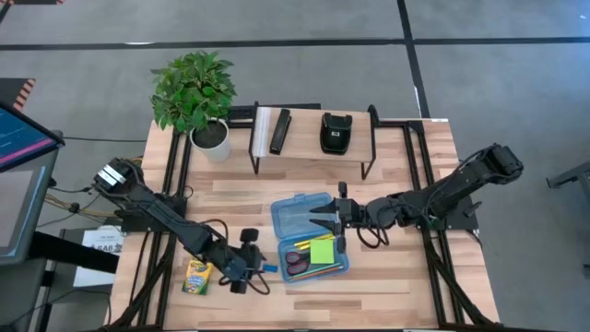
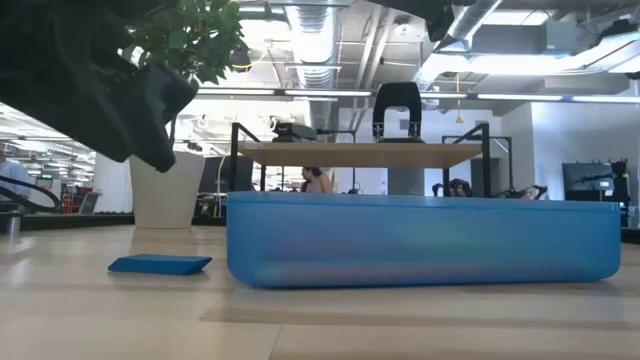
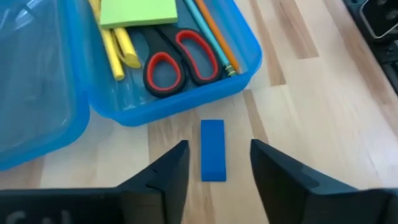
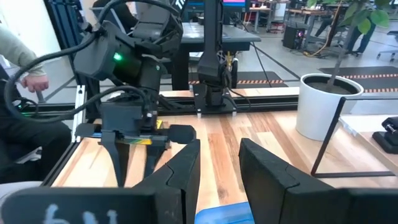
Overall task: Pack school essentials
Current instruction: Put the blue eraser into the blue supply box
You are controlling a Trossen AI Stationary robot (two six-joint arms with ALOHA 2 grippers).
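Two arms are seen over the table, and their grippers are both spread and hold nothing. Farthest left, the crayon box [image 1: 196, 276] is laid flat on the wood just outside the left gripper [image 1: 247, 268]. The left gripper [image 3: 216, 163] is held low above the eraser [image 3: 212, 150], which is framed between the parted fingers [image 3: 166, 176] but is not touched; the eraser [image 2: 160, 264] is seen lying flat on the table, just beside the case [image 2: 420, 240]. Just beyond the fingertips, inside the open case [image 3: 186, 102], the scissors [image 3: 174, 59] are found, with the sticky pad [image 3: 138, 11] and the pencils [image 3: 214, 34] past them. To the right, the right gripper [image 1: 324, 218] is poised over the far half of the case [image 1: 293, 214], with the pad [image 1: 322, 250] nearer than its fingers. Its own fingers [image 4: 180, 168] are shown apart, and the left arm [image 4: 134, 59] is seen ahead of them.
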